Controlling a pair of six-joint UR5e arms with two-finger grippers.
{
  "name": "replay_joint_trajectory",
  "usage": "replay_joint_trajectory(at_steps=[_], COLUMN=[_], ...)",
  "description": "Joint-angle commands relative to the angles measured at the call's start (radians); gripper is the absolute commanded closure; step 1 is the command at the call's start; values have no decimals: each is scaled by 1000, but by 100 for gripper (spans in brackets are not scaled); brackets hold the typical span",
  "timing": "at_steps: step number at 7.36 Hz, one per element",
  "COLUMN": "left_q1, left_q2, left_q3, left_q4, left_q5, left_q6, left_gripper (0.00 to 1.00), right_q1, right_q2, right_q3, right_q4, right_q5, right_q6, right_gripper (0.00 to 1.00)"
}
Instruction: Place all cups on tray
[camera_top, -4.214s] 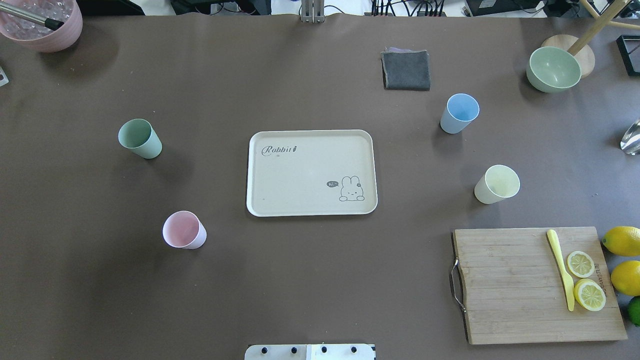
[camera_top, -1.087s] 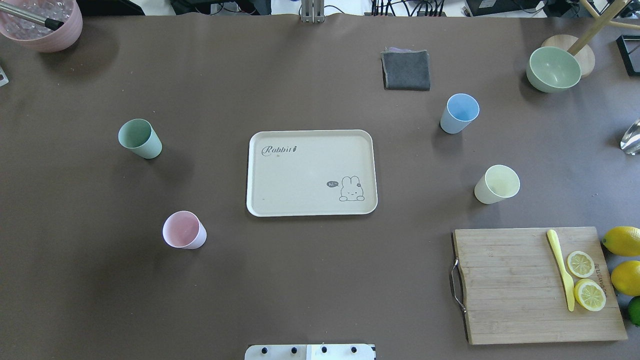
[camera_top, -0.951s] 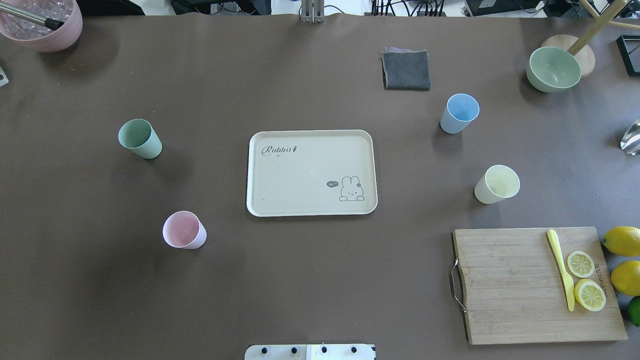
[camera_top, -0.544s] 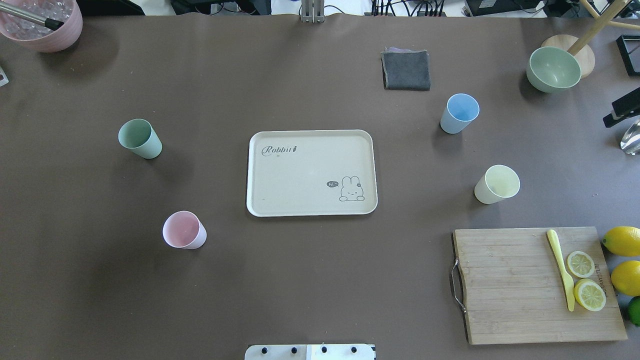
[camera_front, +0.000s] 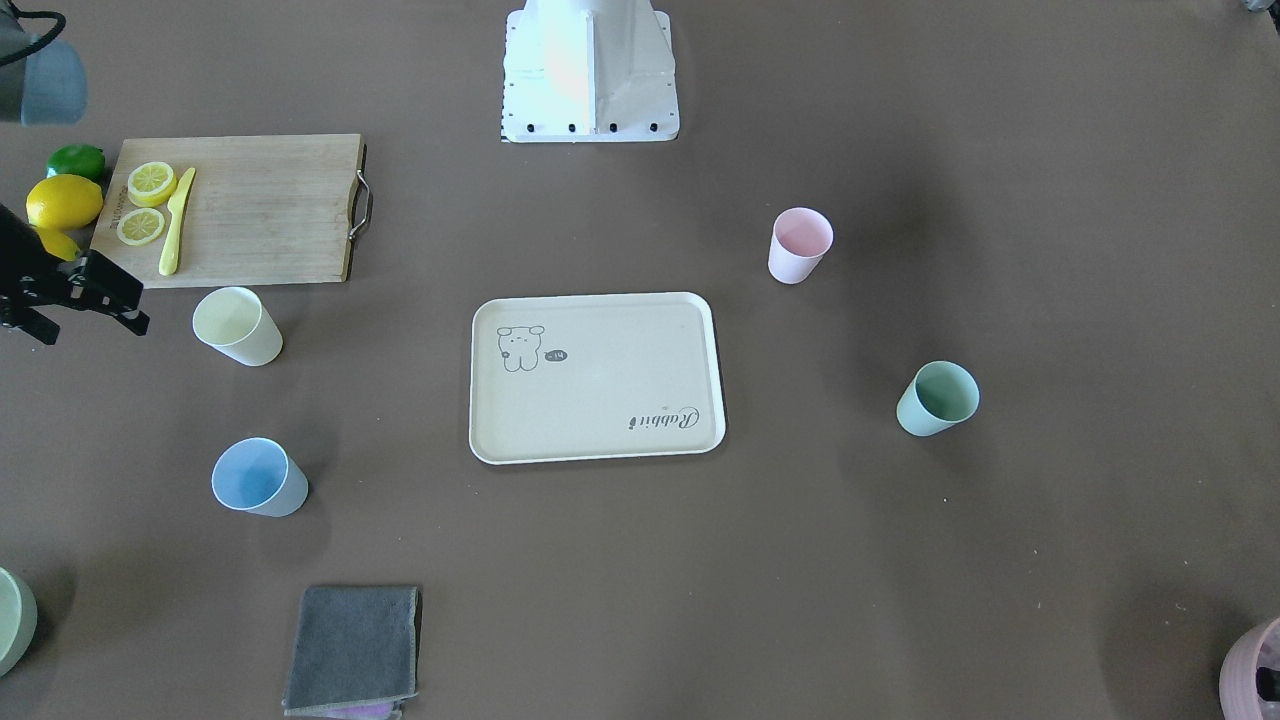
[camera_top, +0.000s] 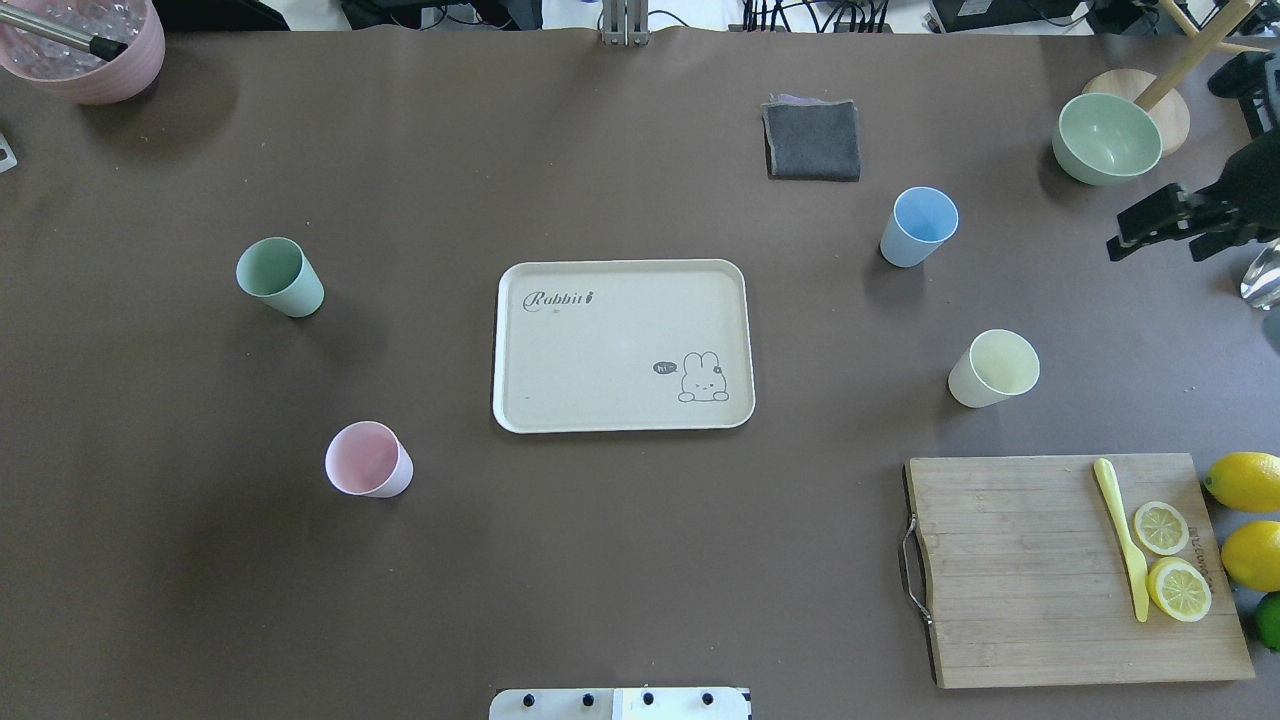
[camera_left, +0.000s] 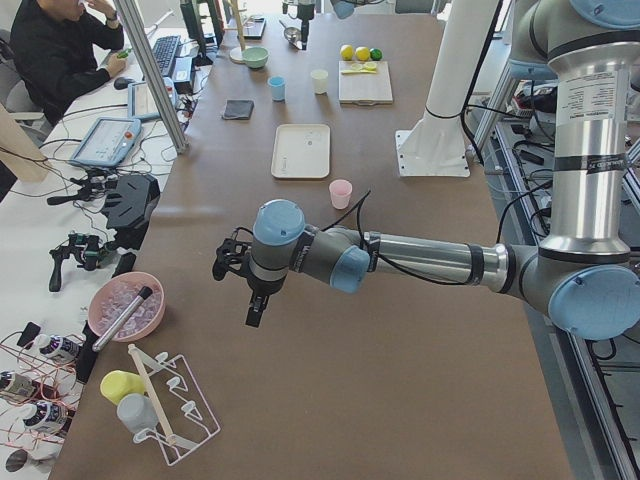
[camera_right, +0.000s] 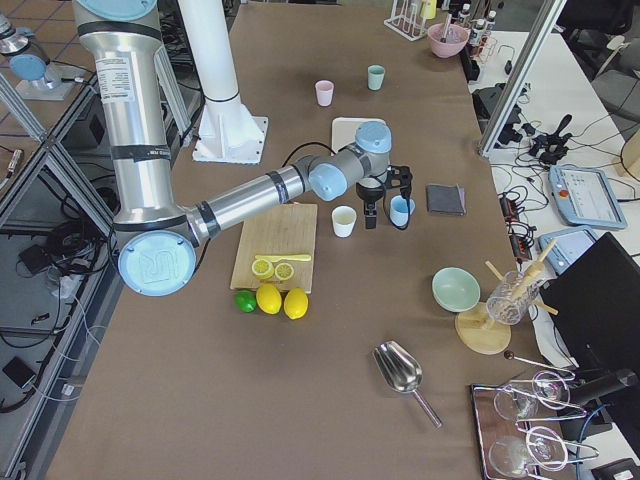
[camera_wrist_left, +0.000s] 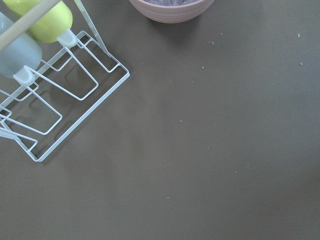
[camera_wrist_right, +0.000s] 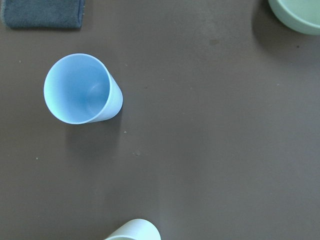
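Note:
The cream rabbit tray (camera_top: 600, 350) lies mid-table with nothing on it. All the cups stand upright on the table around it. On its left are the mint green cup (camera_top: 278, 277) and the pink cup (camera_top: 367, 460). On its right are the light blue cup (camera_top: 920, 226) and the pale yellow cup (camera_top: 993, 368). My right gripper (camera_top: 1125, 235) hangs open and empty above the table, right of the blue cup. The right wrist view looks down on the blue cup (camera_wrist_right: 82, 90). My left gripper (camera_left: 252, 300) shows only in the exterior left view; it is empty, and I cannot tell whether it is open or closed.
A wooden cutting board (camera_top: 1010, 570) with lemon slices and a yellow knife lies front right, with lemons beside it. A pale green bowl (camera_top: 1105, 138) and a grey cloth (camera_top: 812, 140) sit at the back right. A mauve pot (camera_top: 85, 45) is at the back left.
My right gripper has come into the overhead view from the right edge and moved left toward the blue cup. The cups and the tray have not moved.

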Motion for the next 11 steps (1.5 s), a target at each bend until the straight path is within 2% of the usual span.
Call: replay_joint_trajectory(at_steps=[1,3,8,9,10,11], left_q1=[1,1,1,1,1,1], left_q2=[-2,-2,-8,-8,-8,-8], left_q3=[1,0,-2,-2,-2,-3], left_q4=[0,0,-2,-2,-2,-2], left_q5=[-1,-1,-3,-3,-4,-4], left_q6=[-2,-2,-2,-2,-2,-2], left_gripper=[2,2,2,2,2,2], right_q1=[-63,-118,-178,-184,-189,-204], right_q2=[-25,-65,-70,-64,-54,-53], right_q3=[-9,-10,-24,-39,-45,-55], right_q4=[39,44,44,45,45,45], right_q5=[-26,-53,-87,-105,-113,-121], right_q6=[40,41,79,79,87,92], right_gripper=[0,0,2,11,32,64])
